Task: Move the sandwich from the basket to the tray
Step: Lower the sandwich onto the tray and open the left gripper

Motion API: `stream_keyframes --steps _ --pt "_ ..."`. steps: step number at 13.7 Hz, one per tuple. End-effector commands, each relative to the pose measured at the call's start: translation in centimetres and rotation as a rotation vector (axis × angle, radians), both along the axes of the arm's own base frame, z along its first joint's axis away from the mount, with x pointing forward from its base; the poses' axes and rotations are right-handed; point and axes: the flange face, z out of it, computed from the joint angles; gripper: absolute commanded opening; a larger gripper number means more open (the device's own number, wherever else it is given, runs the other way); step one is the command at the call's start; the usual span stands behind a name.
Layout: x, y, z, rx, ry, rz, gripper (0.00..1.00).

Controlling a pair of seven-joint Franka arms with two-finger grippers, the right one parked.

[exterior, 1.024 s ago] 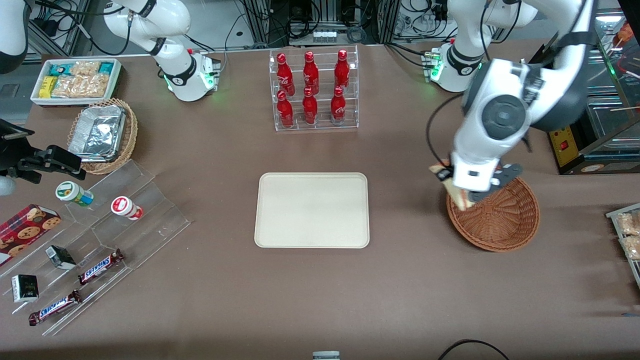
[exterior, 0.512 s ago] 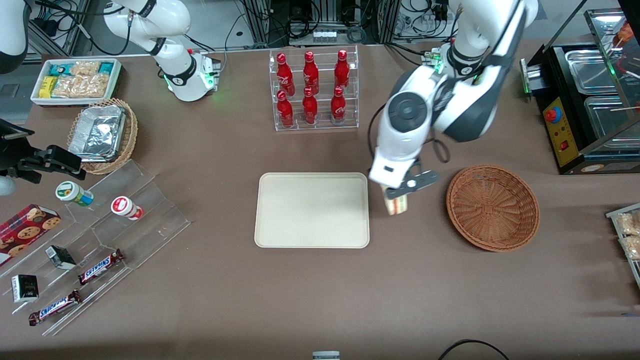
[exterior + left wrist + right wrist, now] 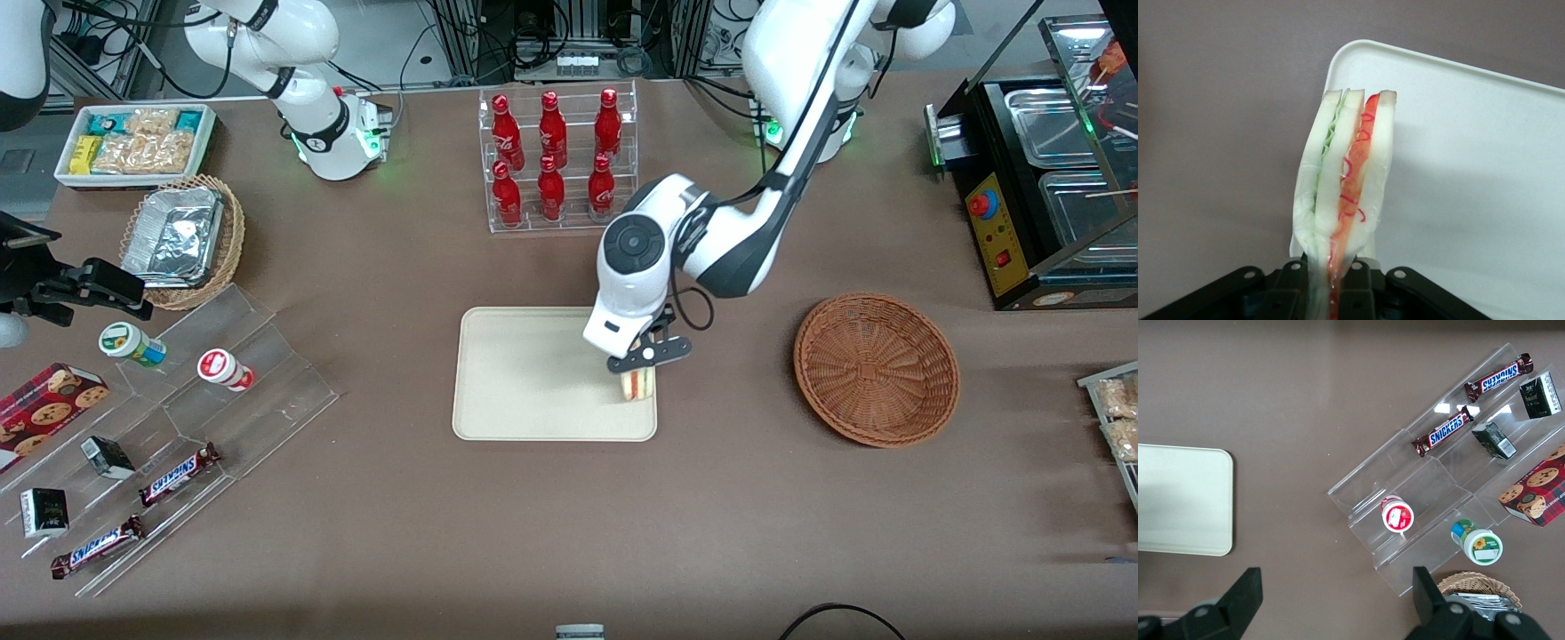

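Observation:
My left gripper (image 3: 638, 373) is shut on the sandwich (image 3: 637, 384), a wedge of white bread with red and green filling in clear wrap. It holds the sandwich over the corner of the cream tray (image 3: 524, 373) that is nearest the basket and the front camera. In the left wrist view the sandwich (image 3: 1346, 187) hangs from the gripper (image 3: 1333, 293) above the tray's rounded corner (image 3: 1458, 153). The round reddish-brown wicker basket (image 3: 877, 369) stands empty on the table, toward the working arm's end.
A clear rack of red bottles (image 3: 556, 160) stands farther from the front camera than the tray. A tan basket with foil trays (image 3: 182, 240), a white snack bin (image 3: 135, 142) and an acrylic stand with candy bars (image 3: 178, 444) lie toward the parked arm's end.
My gripper has carried the sandwich out of the basket, across the bare table and over the tray's corner. The basket now stands empty.

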Motion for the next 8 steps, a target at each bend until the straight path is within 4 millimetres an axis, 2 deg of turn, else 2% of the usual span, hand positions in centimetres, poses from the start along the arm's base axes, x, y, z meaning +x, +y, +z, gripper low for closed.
stream_keyframes --steps 1,4,5,6,8 --pt "0.3 -1.3 -0.9 0.022 -0.029 -0.051 0.13" --pt "0.4 -2.2 -3.8 -0.004 -0.046 -0.063 0.13" --pt "0.0 -2.7 -4.2 -0.001 -0.051 -0.081 0.13" --pt "-1.3 -4.1 -4.4 0.005 -0.056 -0.118 0.13" --pt "-1.6 -4.6 -5.5 0.012 -0.048 -0.127 0.13"
